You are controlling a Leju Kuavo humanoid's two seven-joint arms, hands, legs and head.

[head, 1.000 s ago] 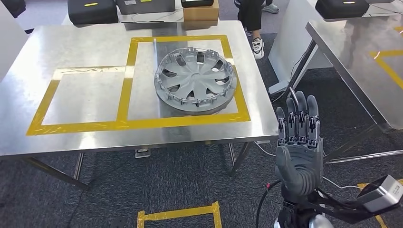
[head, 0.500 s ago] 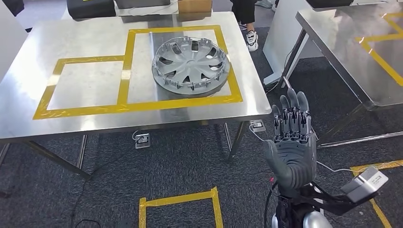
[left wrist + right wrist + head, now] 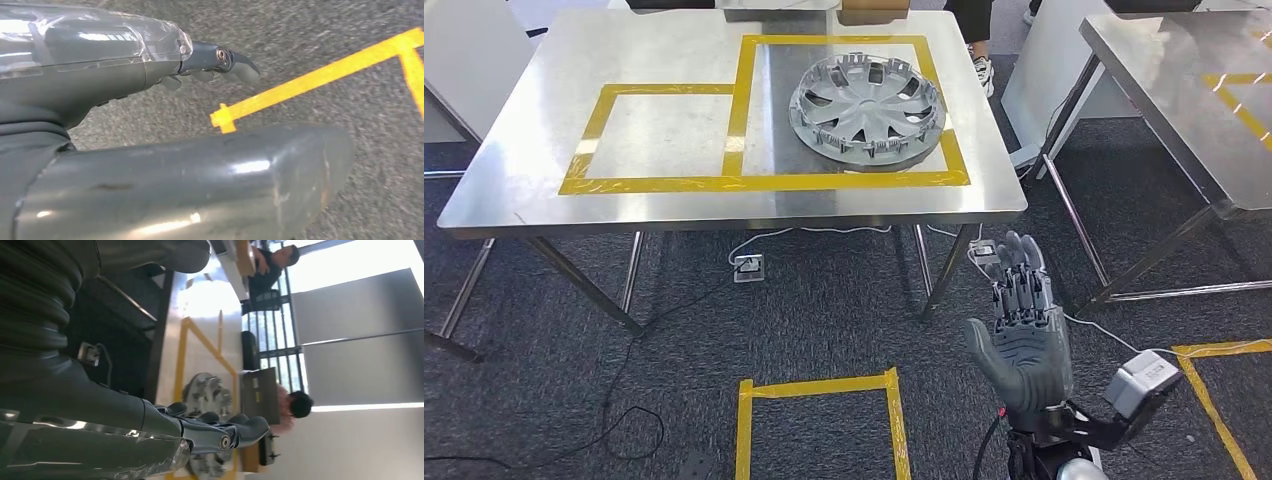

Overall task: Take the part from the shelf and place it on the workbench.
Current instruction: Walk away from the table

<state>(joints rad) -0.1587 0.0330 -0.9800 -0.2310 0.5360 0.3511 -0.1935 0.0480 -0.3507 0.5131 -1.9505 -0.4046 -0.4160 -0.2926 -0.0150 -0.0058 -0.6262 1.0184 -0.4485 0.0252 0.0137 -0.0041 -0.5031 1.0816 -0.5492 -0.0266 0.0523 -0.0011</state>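
Hubcap lies flat inside the larger yellow-taped square at the upper middle of the desk, seemingly already delivered, so the right hand at lower right hangs empty, fingers straight and apart

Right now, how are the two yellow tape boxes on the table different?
The right tape box is bigger and reaches farther back; the left tape box is smaller. The right one holds the grey wheel cover; the left one holds nothing. Both are yellow tape on the same steel table and share one side.
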